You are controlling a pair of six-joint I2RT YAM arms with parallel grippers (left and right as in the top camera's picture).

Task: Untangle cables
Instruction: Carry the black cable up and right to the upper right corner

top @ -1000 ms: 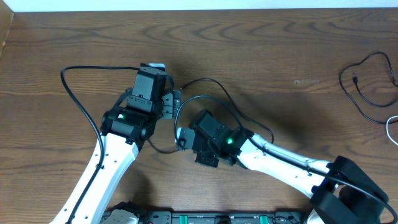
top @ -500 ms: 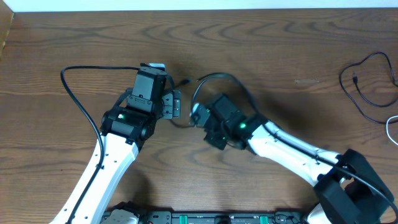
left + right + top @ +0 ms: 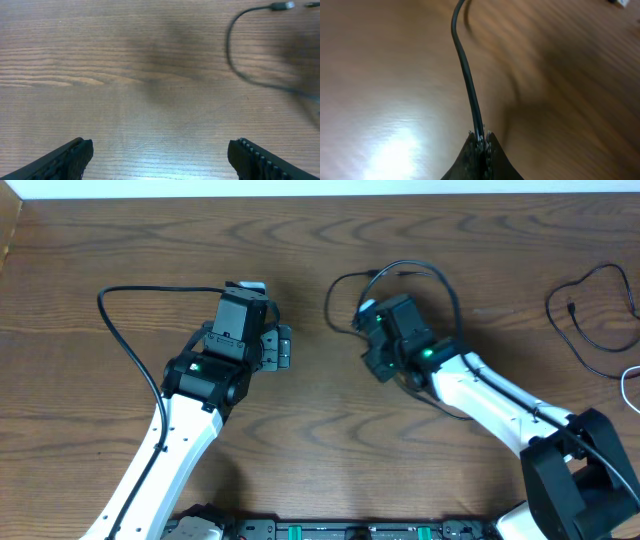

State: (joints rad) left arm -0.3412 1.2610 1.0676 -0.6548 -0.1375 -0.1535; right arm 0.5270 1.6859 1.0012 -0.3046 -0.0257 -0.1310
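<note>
My right gripper (image 3: 362, 318) is shut on a thin black cable (image 3: 400, 268), which loops up and over it in the overhead view. The right wrist view shows the jaws (image 3: 481, 137) pinched on that cable (image 3: 465, 65), which runs up and away over the wood. My left gripper (image 3: 283, 348) is open and empty, to the left of the right gripper. In the left wrist view its fingers (image 3: 160, 155) are wide apart above bare wood, with the black cable (image 3: 232, 55) and its plug at the top right. Another black cable (image 3: 585, 305) and a white cable (image 3: 628, 385) lie at the far right.
The wooden table (image 3: 400, 440) fills all views. A thick black robot cable (image 3: 110, 315) arcs from the left arm at the left. The table's far edge runs along the top of the overhead view.
My right gripper has moved up and to the right with the black cable, pulling it away from the left gripper. The left arm has not moved.
</note>
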